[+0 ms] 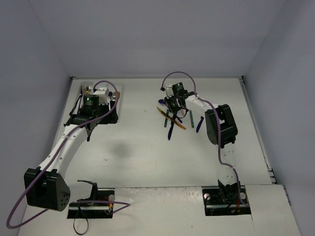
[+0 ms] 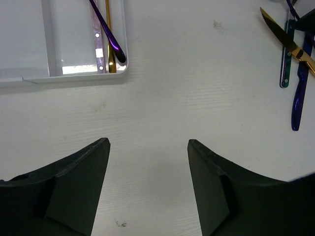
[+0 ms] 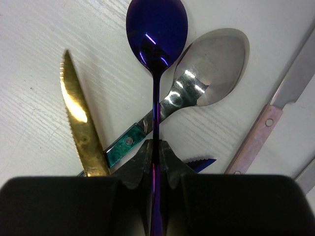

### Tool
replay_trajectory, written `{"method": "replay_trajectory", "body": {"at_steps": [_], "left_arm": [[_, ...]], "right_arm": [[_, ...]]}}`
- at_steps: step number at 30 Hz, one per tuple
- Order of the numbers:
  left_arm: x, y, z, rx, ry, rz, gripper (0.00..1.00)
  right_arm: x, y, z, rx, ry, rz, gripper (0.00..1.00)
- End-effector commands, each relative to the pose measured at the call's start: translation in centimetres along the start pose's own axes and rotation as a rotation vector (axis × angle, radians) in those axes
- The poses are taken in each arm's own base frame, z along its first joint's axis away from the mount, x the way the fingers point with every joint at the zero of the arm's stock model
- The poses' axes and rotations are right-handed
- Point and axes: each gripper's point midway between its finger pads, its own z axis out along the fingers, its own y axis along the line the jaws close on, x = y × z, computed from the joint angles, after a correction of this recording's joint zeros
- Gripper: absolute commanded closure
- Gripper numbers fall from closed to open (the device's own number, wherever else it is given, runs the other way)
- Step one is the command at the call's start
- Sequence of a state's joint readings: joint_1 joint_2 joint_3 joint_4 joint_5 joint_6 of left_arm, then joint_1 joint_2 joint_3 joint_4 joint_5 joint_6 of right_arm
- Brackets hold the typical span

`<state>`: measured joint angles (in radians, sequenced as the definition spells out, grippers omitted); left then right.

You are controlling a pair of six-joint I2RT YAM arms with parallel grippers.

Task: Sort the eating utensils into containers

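Note:
My right gripper (image 3: 156, 147) is shut on the thin handle of a blue-purple spoon (image 3: 156, 29), whose bowl points away from me. The spoon lies over a silver spoon with a teal handle (image 3: 211, 69). A gold serrated knife (image 3: 78, 118) lies to its left and a pink-handled knife (image 3: 261, 132) to its right. From above, this gripper (image 1: 174, 105) is over the utensil pile (image 1: 172, 120). My left gripper (image 2: 148, 142) hangs open over bare table beside the white tray (image 2: 74, 77). The tray's rightmost compartment holds a purple utensil (image 2: 106, 29) and a gold one (image 2: 109, 49).
A blue serrated knife tip (image 3: 202, 163) pokes out beside my right fingers. The tray (image 1: 118, 91) sits at the back left, partly under my left arm. Walls close in the table on three sides. More blue and teal utensils (image 1: 199, 124) lie right of the pile.

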<state>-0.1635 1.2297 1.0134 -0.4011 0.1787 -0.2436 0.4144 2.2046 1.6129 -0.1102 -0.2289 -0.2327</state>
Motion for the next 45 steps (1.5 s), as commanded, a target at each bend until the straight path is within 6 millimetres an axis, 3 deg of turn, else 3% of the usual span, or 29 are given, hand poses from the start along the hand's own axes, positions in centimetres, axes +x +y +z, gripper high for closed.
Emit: {"method": "replay_trajectory", "body": {"at_steps": [1,5,9,12,13,16,20,27,37,45], "left_arm": [[-3.6,-0.8,-0.8,0.021,-0.107,0.011,0.39],[-3.9,-1.3,-1.2,0.046,-0.12,0.003,0.39],[-4.4,-2.9,-1.8,0.111,-0.145,-0.054,0.39],[-4.8,-6.0,-2.8,0.22,-0.168,-0.089,0.39],[-5.2,-6.3,-3.0,0.231,-0.182,-0.088,0.39],[-4.6,-11.5,-3.8,0.386,-0.204,-0.14,0.39],[-5.3,-16.4,-4.7,0.551,-0.278,-0.175,0.38],[-4.1,-22.1,-4.7,0.635,-0.266,-0.136,0.36],[-2.7,-24.7,-3.2,0.645,-0.215,-0.12,0.36],[-2.5,-25.3,-2.4,0.65,-0.206,-0.143,0.63]], "right_arm": [[-6.4,-0.1,-4.5,0.041,-0.151,-0.018,1.0],[-9.7,-0.3,-8.5,0.109,-0.24,0.019,1.0],[-11.5,0.4,-11.7,0.151,-0.306,0.09,1.0],[-12.8,1.7,-14.8,0.188,-0.37,0.186,1.0],[-12.8,2.0,-15.0,0.185,-0.376,0.211,1.0],[-12.8,3.8,-16.9,0.221,-0.413,0.327,1.0],[-12.8,6.6,-18.9,0.176,-0.461,0.482,1.0],[-11.8,9.9,-21.5,0.175,-0.52,0.639,1.0],[-11.1,11.6,-23.8,0.133,-0.572,0.725,1.0],[-11.1,12.6,-23.7,0.099,-0.576,0.738,1.0]]}}
